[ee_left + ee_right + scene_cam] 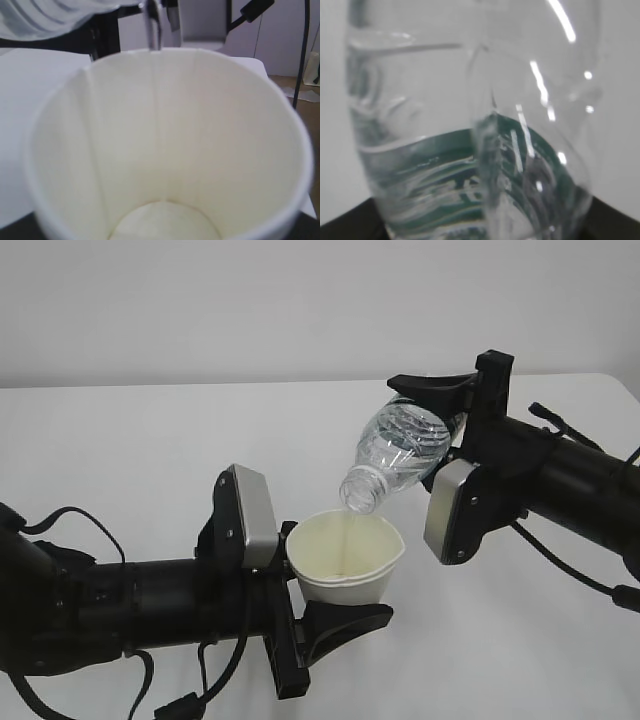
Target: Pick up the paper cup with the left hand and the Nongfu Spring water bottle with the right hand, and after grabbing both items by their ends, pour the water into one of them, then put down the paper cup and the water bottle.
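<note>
Left hand [335, 625] clamped on cup [346, 560], holding it upright above the white bench [130, 460]. Right hand [450, 405] gripping bottle [400, 452] near its base, tipped neck-down, mouth just over the cup's rim. Thin stream of water [154, 30] falling into the cup. Cup's inside filling the left wrist view; green label [470, 170] close in the right one.
</note>
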Available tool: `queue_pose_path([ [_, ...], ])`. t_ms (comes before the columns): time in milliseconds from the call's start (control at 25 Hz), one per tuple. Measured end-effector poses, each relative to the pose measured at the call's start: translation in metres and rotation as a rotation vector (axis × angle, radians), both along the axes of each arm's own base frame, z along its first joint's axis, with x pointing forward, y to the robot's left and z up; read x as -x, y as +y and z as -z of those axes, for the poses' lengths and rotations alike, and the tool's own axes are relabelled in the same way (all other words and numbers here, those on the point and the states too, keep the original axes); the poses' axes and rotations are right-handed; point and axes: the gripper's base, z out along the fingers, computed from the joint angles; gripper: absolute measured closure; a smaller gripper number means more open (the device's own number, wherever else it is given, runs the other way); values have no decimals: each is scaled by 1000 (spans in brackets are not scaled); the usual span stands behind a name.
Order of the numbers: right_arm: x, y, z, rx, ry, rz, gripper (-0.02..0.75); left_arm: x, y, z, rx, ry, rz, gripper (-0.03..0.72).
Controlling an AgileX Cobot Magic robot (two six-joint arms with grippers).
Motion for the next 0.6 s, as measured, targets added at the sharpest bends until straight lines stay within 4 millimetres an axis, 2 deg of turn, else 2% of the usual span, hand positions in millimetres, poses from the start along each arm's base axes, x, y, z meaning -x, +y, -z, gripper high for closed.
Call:
queue_pose_path([
  [600,0,0,0,2,-3,0,281,0,0,0,0,0,0,228],
])
